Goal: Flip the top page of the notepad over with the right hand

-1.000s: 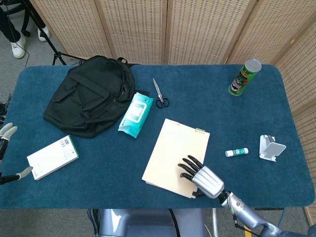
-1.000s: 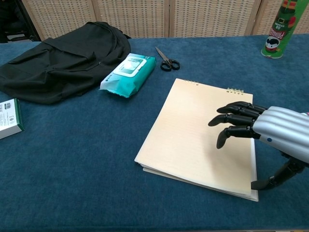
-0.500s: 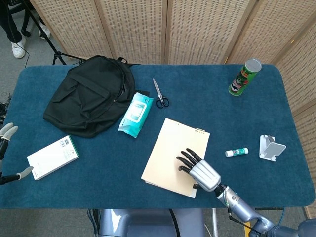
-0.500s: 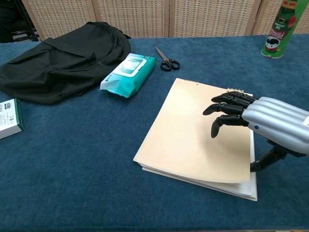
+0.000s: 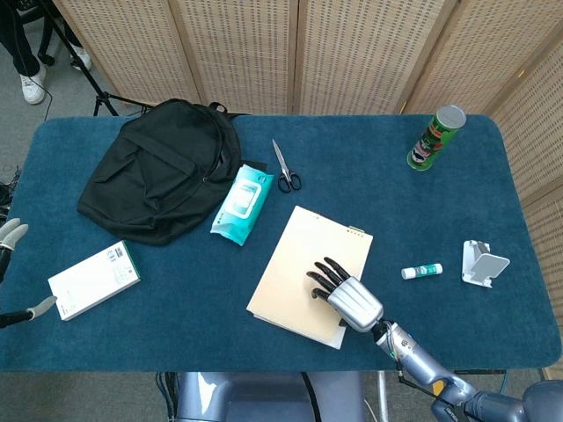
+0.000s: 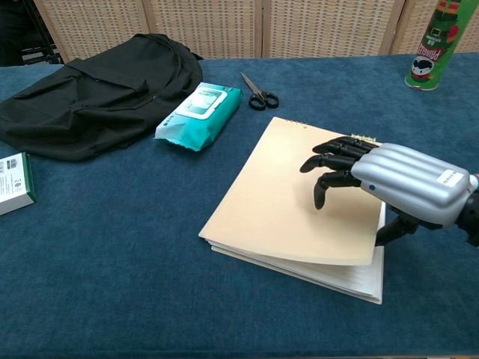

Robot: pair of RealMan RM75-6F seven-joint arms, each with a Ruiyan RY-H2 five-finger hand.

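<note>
The tan notepad (image 5: 299, 264) lies on the blue table, bound along its far edge. My right hand (image 5: 346, 297) is over its near right part, dark fingers arched above the top page (image 6: 288, 198) and the thumb (image 6: 392, 231) underneath the page's right edge. It lifts the page, whose near right corner is raised off the white sheets (image 6: 359, 277) below. In the chest view the same right hand (image 6: 393, 183) has its fingers above the lifted sheet and its thumb under it. My left hand (image 5: 10, 236) shows only at the left edge of the head view, fingers apart and holding nothing.
A black backpack (image 5: 158, 171), a teal wipes pack (image 5: 239, 204) and scissors (image 5: 283, 167) lie behind the notepad. A green can (image 5: 433, 138) stands far right. A glue stick (image 5: 422, 272) and white stand (image 5: 483, 263) lie right; a white box (image 5: 94, 280) left.
My right hand has moved left and away from the near edge, taking the top page along. The page's near right corner has risen, uncovering the white sheets beneath.
</note>
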